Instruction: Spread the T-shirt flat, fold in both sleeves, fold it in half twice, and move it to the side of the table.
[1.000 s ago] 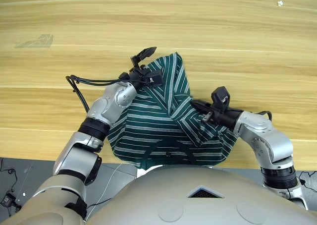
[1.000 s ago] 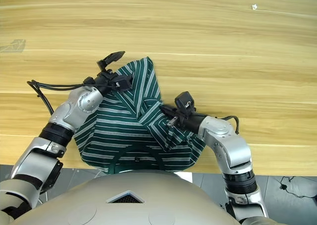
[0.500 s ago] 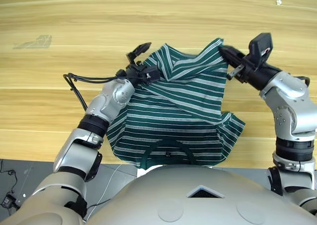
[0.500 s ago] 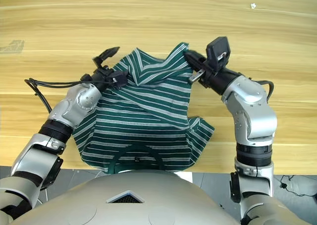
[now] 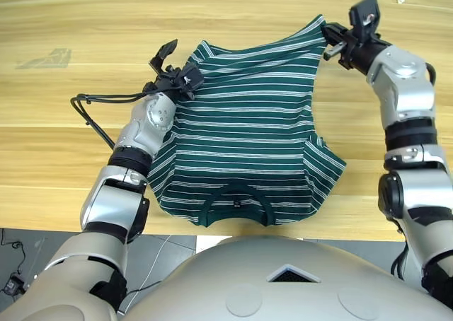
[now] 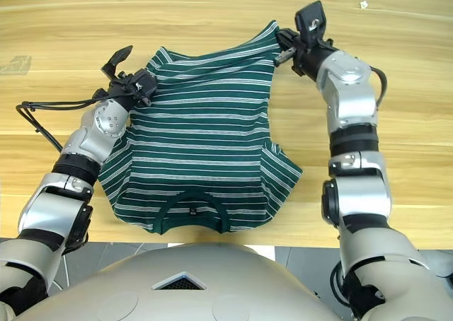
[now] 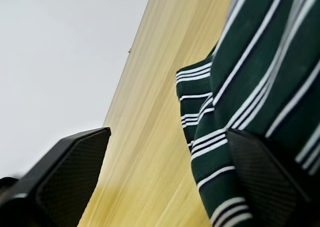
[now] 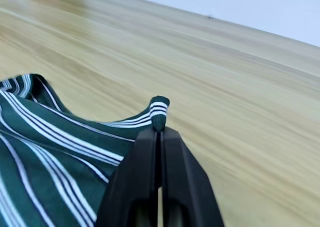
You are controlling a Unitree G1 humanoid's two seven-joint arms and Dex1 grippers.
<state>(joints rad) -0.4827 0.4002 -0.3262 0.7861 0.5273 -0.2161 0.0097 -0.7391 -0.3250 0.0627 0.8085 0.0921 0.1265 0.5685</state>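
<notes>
Pinching the T-shirt (image 5: 248, 137) hem corner in the right gripper (image 5: 327, 32) toward the far edge of the table (image 5: 85, 17), with the left gripper (image 5: 177, 65) spread at the other corner, likely stretching it flat.

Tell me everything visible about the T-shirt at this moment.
The T-shirt is dark green fabric with thin white stripes and a plain green collar. It lies mostly spread on the wooden table, with the collar at the near edge by the robot and the hem at the far side. The right gripper is shut on the far right hem corner. The open left gripper sits at the far left corner. The right sleeve sticks out, slightly creased.
</notes>
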